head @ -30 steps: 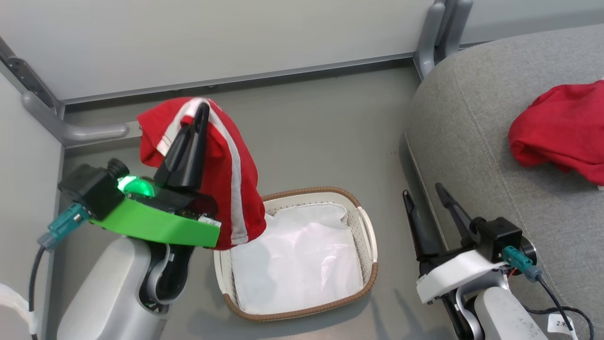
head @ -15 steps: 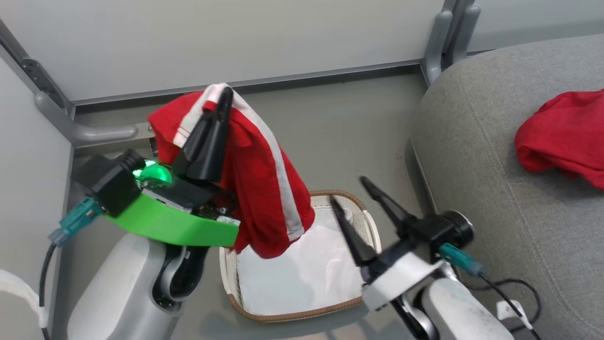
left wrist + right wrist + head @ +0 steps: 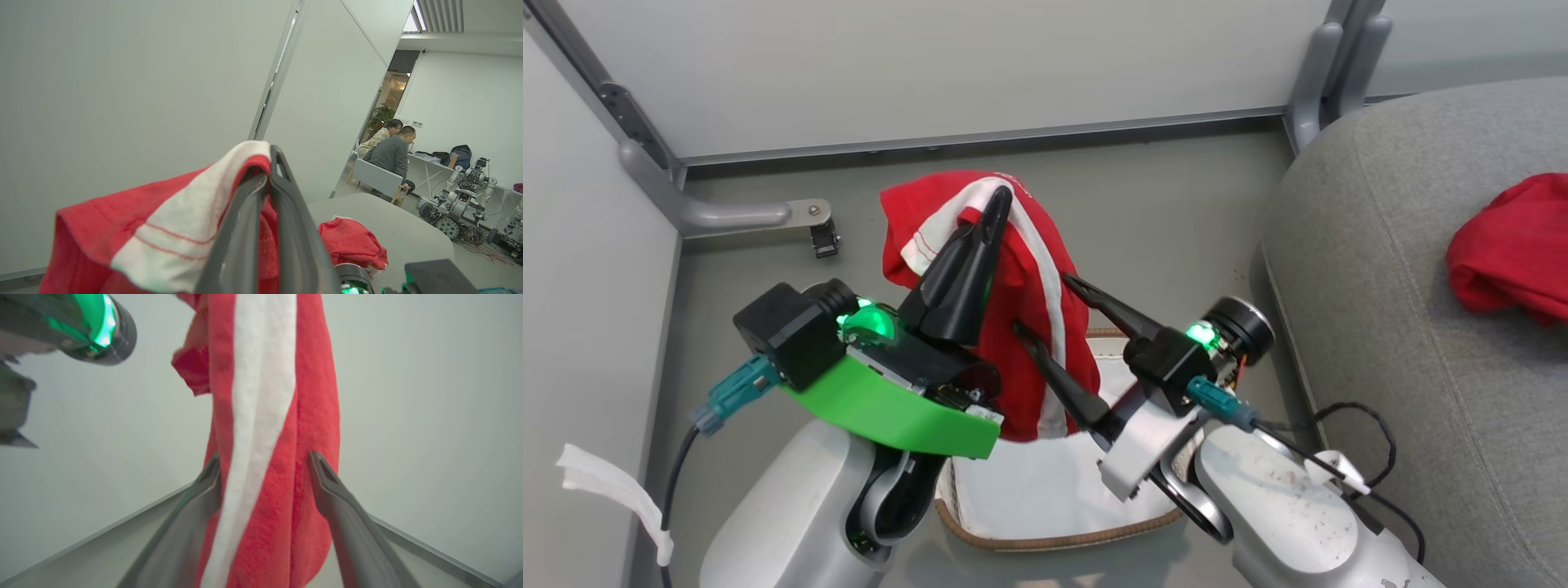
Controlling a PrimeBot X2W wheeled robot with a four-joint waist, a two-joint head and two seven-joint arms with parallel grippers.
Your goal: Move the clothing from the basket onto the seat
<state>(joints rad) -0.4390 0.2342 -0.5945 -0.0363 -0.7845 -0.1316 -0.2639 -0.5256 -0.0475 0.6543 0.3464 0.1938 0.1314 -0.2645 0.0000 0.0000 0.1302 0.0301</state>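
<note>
Right claw (image 3: 1041, 302) has swung in from the sofa side over the basket and now straddles the hanging cloth. The head camera has panned too, so I ignore the background shift.

Left claw (image 3: 999, 200) is clamped on the top of the bright red soft garment with a white band (image 3: 1023, 273), held up above the small oval cream-white perforated basket with brown woven rim (image 3: 1045, 541). Only a plain white cloth sheet (image 3: 1029, 482) shows inside the basket.

Key relation: the garment's long axis runs straight down from the left claw. The right claw's fingers stand apart, one on each side of that hanging length, below the left grip. The right wrist view confirms it, with fabric (image 3: 310, 396) between the fingers of the right claw (image 3: 264, 463). Whether they touch it I can't tell.

The large grey woven-fabric sofa seat (image 3: 1380, 327) lies on the robot's right, so the right arm is nearer. It looks like a handover, with the right claw closing next. A second red garment (image 3: 1511, 253) already lies on the seat.

Writing: none legible, no brand or label visible.
</note>
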